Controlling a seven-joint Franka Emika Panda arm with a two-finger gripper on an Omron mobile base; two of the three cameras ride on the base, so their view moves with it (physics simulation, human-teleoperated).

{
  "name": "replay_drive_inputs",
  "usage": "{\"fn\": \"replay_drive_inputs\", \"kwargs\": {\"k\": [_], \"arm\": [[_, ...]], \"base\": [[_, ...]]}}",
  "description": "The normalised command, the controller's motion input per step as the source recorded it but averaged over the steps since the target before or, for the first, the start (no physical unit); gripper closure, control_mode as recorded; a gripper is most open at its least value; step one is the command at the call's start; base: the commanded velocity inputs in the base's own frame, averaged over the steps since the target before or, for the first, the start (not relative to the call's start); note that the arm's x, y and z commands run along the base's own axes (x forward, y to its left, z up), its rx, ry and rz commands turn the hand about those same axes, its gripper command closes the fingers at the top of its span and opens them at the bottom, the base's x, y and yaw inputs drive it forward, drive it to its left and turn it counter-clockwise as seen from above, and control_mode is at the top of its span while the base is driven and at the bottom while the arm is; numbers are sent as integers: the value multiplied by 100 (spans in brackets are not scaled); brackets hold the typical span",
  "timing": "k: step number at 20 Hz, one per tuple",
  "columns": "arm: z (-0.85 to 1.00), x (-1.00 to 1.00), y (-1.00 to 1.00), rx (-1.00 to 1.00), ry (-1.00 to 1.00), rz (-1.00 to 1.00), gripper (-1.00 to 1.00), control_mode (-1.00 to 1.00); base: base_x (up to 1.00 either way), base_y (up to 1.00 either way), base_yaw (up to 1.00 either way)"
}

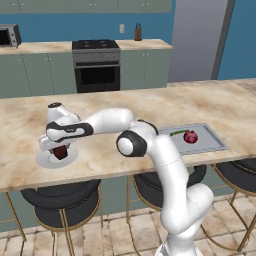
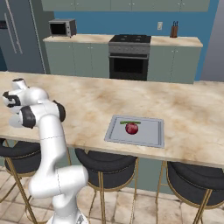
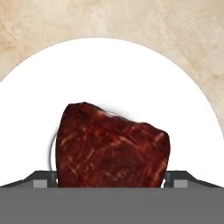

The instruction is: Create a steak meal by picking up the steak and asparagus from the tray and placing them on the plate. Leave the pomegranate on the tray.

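The dark red-brown steak [image 3: 111,146] is held just over the round white plate [image 3: 131,70], near its middle. My gripper [image 3: 111,178] is closed on it, one fingertip on each side of the meat. In the left base view the plate [image 1: 47,161] sits at the counter's front left, with the steak [image 1: 60,152] under my gripper [image 1: 59,149]. The grey tray [image 1: 212,142] lies at the right and holds the thin green asparagus [image 1: 177,132] and the red pomegranate [image 1: 190,136]. The right base view shows the tray [image 2: 151,135], asparagus [image 2: 130,122] and pomegranate [image 2: 131,127] too.
The marble counter [image 1: 125,107] runs wide between plate and tray. Dark stools [image 1: 60,197] stand under its front edge. A stove [image 1: 96,62] and microwave [image 1: 9,35] line the far wall.
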Motion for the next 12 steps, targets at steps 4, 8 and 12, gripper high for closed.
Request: {"fn": "replay_drive_inputs", "kwargs": {"k": [4,8,12], "arm": [[1,-16,-1,-1,0,0,-100,-100],[11,-32,-10,0,0,0,-100,-100],[7,-26,-24,0,-6,0,-100,-100]], "base": [[0,0,0],[0,0,0],[0,0,0]]}}
